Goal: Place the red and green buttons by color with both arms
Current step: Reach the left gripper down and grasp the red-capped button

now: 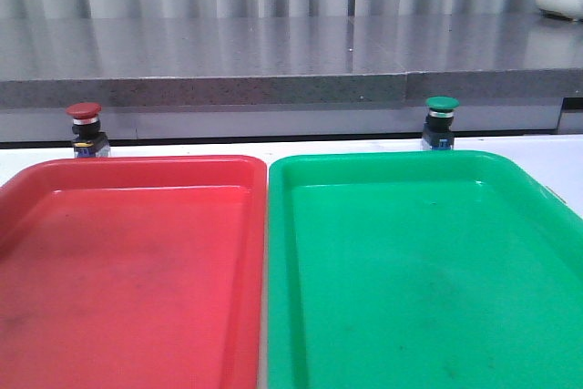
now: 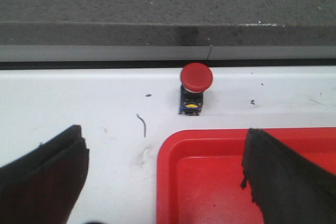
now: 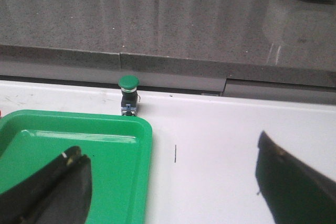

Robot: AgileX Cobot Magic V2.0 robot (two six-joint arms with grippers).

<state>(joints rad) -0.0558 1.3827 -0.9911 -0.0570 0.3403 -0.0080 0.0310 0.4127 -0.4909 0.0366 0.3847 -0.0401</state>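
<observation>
1. Red plastic tray (image 1: 127, 252) and green plastic tray (image 1: 428, 261) lie side by side on the white table (image 1: 565, 157), their long edges touching or nearly so; both are empty.
2. Standing upright on the table just beyond the red tray's far left corner is the red button (image 1: 85, 113), dark red cap on top, silver collar, black body and blue base.
3. At the far edge of the green tray, right of its middle, the green button (image 1: 442, 105) stands upright in the same way, also on the table and outside the tray.
4. Behind both buttons runs a grey speckled stone ledge (image 1: 273, 52).
5. In the left wrist view the left gripper (image 2: 163, 182) is spread wide and holds nothing; the red button (image 2: 196, 77) sits ahead of it, apart from the fingers.
6. In the right wrist view the right gripper (image 3: 173, 187) is likewise spread wide and empty, one finger over the green tray (image 3: 121, 166), with the green button (image 3: 128, 83) well ahead.
</observation>
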